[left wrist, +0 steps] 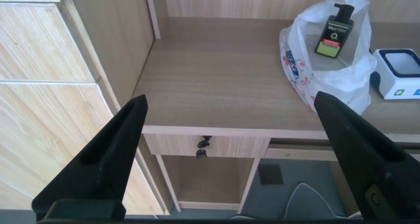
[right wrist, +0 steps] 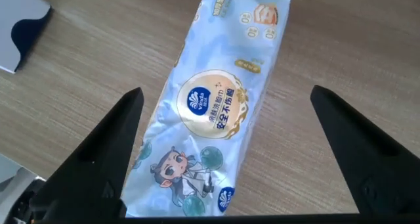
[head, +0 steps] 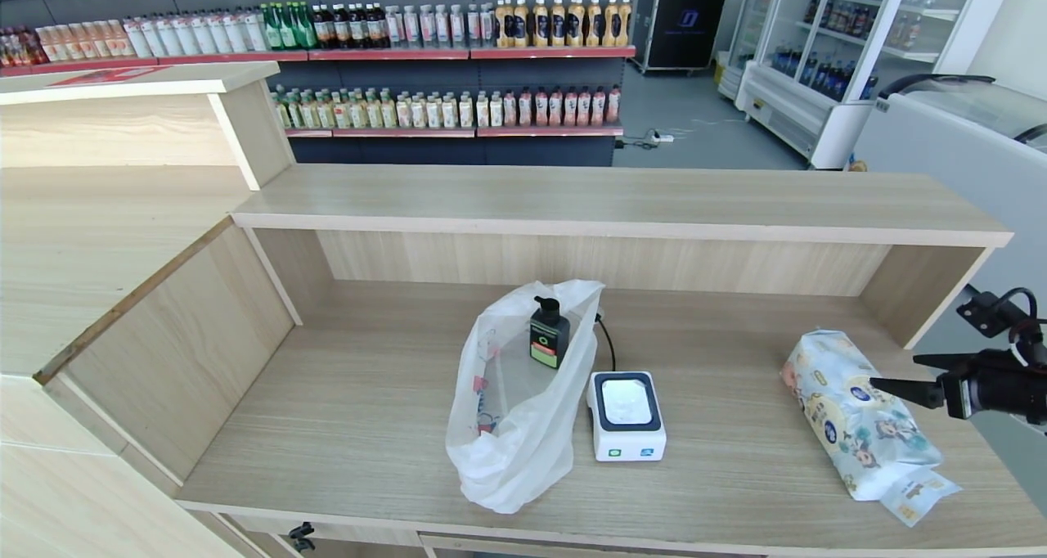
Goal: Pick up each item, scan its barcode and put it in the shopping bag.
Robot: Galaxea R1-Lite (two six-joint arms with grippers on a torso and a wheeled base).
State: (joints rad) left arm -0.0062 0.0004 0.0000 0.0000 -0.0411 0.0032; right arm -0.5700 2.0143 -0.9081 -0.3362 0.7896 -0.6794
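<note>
Well, we see the scanner (head: pixel 626 415) sitting near the middle of the wooden counter (head: pixel 368 394). It is white with a dark rim, and its glass face points up. A black cord (head: pixel 607 341) runs from the back of the scanner.

Just left of the scanner stands the shopping bag (head: pixel 515 411). It is thin and white, its mouth is open, and its side looks to touch the scanner. A black bottle (head: pixel 549 335) with a pump top stands upright inside the bag, behind the scanner and a bit to its left.

Well off to the right of the scanner lies a soft pack (head: pixel 859 423), pale blue with cartoon pictures. It lies flat on the counter.

Our right gripper (head: pixel 893 371) hangs over this pack, far to the right of the scanner. Its two fingers are wide apart and hold nothing.

Our left gripper (left wrist: pixel 231 99) hangs out past the front edge of the counter, far to the left of the scanner, beyond the bag. Its fingers are wide apart too, with nothing between them. Below that edge we see a small lock (left wrist: pixel 203 147) on a drawer.
</note>
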